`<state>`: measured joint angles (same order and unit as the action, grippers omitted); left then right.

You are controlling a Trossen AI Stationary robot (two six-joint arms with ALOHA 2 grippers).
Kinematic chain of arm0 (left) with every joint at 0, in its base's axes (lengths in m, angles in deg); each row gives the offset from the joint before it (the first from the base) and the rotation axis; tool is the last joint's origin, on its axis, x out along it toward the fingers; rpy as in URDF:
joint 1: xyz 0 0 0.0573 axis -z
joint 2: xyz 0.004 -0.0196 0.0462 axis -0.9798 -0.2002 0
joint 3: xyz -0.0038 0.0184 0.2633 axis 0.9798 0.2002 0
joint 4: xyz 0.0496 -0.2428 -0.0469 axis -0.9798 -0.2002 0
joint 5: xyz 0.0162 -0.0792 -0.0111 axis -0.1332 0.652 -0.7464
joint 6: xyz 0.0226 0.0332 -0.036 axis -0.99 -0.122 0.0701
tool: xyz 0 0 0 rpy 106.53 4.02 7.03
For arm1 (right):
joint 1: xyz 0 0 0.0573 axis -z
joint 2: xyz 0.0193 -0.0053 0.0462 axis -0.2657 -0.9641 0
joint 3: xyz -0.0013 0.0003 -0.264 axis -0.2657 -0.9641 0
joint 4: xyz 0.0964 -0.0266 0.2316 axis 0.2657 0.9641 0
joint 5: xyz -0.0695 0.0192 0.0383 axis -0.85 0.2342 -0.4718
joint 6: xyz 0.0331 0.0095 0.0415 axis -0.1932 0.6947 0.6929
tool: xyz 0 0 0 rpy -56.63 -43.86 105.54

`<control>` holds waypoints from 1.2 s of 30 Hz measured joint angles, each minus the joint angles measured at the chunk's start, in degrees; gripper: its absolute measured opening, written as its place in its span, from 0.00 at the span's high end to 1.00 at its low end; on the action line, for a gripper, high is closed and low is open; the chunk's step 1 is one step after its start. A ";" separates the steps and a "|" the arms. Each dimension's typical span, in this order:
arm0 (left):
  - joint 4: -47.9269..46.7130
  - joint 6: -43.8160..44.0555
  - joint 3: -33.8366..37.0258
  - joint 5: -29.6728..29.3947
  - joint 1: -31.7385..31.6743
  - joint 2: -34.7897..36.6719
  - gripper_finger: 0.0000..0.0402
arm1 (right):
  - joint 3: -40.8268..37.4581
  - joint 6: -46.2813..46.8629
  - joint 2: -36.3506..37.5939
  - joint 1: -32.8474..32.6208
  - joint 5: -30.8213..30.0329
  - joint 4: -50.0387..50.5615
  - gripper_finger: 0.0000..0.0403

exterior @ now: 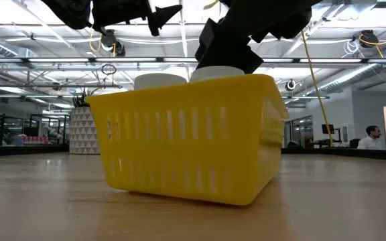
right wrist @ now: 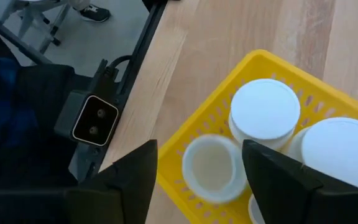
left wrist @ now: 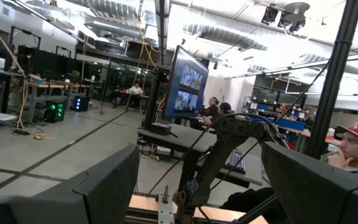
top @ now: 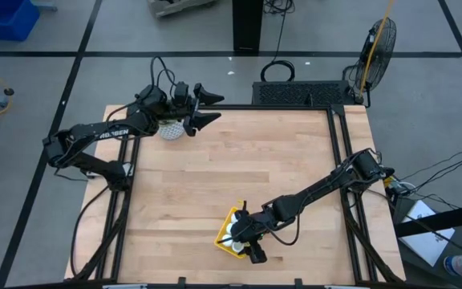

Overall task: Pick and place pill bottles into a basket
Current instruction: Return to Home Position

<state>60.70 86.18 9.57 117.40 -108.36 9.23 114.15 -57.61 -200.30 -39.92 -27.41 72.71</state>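
Note:
The yellow basket (top: 229, 233) (exterior: 186, 140) stands near the table's front edge. White pill bottles stand upright in it, two caps (right wrist: 265, 109) (right wrist: 340, 149) showing from above and two (exterior: 159, 82) (exterior: 216, 70) over its rim. My right gripper (right wrist: 201, 152) (top: 239, 238) hangs over the basket, slanting down, open. A blurred pill bottle (right wrist: 211, 168) sits between and below its fingers, inside the basket's near corner, with a gap to one finger. My left gripper (top: 217, 107) (left wrist: 197, 180) waits raised at the far left, open, holding nothing. My right gripper's fingers stand on either side of the blurred bottle (right wrist: 211, 168), coming from above at a slant. A gap shows beside one finger (right wrist: 148, 168). Whether the other finger (right wrist: 260, 168) touches the bottle, I cannot tell.
A white speckled plant pot (top: 171, 128) (exterior: 82, 130) stands at the table's far left, under the left arm. Black frame rails (top: 347, 160) run along the table's sides. A small camera block (right wrist: 95, 118) sits at the front edge. People sit in the room beyond (left wrist: 353, 149).

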 joint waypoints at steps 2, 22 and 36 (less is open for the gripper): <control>0.01 0.00 0.00 -0.01 -0.01 0.00 0.14 | 0.00 -0.23 0.00 -0.04 0.00 -0.11 0.45; 0.03 0.09 0.00 0.00 -0.02 0.00 0.14 | 0.04 -14.12 22.84 2.01 -17.68 2.73 0.49; -16.31 2.02 -0.04 6.11 -6.63 10.48 0.14 | -0.30 -22.13 59.46 -0.04 -40.21 18.22 0.51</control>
<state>44.39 88.20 9.54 123.51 -114.99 19.70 113.85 -79.73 -140.84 -39.96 -67.62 90.93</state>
